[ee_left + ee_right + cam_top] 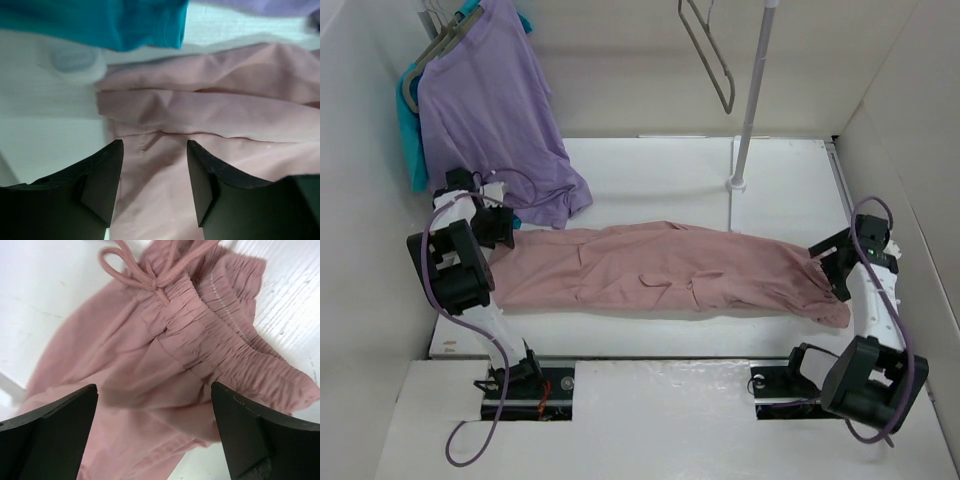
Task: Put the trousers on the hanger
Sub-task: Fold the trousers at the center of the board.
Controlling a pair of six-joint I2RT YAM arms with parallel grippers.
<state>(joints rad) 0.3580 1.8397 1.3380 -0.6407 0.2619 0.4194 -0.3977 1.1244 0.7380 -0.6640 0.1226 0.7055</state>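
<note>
White table [650,175], trousers [660,268] flat, ends beneath left pincer [503,226] and right pincer [833,264]

High overview, wrist views close over trousers [670,270]

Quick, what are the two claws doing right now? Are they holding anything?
Left claw: open, holding nothing, over the pink cloth trousers.
Right claw: open, holding nothing, over their gathered waistband.

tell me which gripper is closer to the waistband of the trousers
Right. The right gripper is open directly over the waistband. The left gripper is at the opposite end of the trousers, open over the leg hems.
</note>
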